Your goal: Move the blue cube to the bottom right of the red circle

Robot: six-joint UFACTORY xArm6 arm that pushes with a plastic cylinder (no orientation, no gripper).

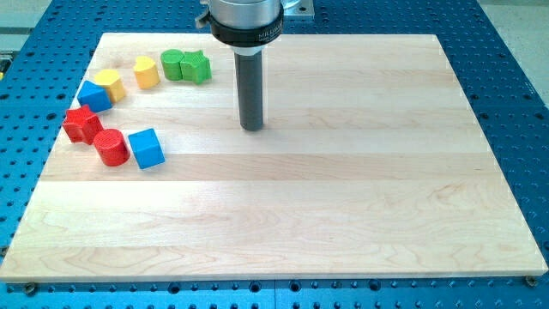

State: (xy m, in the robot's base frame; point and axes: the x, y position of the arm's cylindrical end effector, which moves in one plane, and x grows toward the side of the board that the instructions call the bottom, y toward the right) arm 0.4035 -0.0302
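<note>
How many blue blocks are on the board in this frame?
2. One blue cube sits just right of the red circle, touching or nearly so. Another blue block lies farther up, at the view's left, beside a yellow block. None appears hidden.

A red star block [82, 124], a second blue block [94, 96], two yellow blocks [110, 84] [147, 72] and two green blocks [173, 64] [196, 66] are sitting in an arc on the wooden tabletop [343, 197], at the view's upper left.

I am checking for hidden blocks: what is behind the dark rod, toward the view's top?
Behind my tip only bare wooden board shows. The strip directly behind the rod itself is covered, so it cannot be seen.
</note>
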